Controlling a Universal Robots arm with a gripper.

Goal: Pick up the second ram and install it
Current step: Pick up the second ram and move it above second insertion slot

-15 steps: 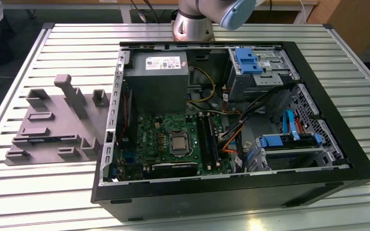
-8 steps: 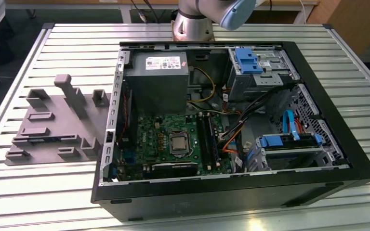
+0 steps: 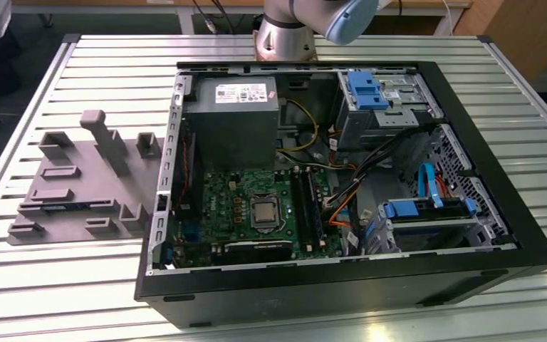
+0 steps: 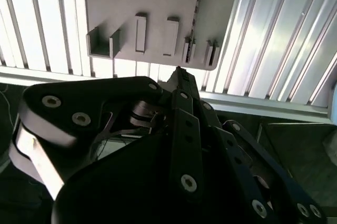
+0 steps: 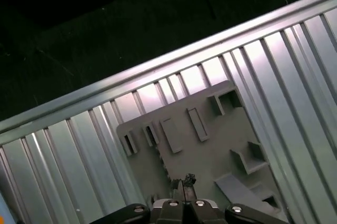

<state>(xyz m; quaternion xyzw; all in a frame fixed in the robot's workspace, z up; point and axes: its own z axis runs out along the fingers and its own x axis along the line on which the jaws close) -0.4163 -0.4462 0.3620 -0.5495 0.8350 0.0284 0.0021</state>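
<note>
gripper, black metal, fingers closed and empty, hovering above grey plastic holder tray. second ram, thin dark blue-green stick, on edge in tray slot. likely approach step; grasp calls for parted jaws.

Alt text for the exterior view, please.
Open black computer tower case lying on a ribbed metal table, its green motherboard exposed. A grey slotted fixture plate sits at the exterior view's left; the silver robot arm base stands beyond.

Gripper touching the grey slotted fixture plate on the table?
Apart. In the exterior view the arm rises behind the black computer case, well clear of the grey slotted fixture plate; in the first wrist view the gripper hangs high over it.
</note>
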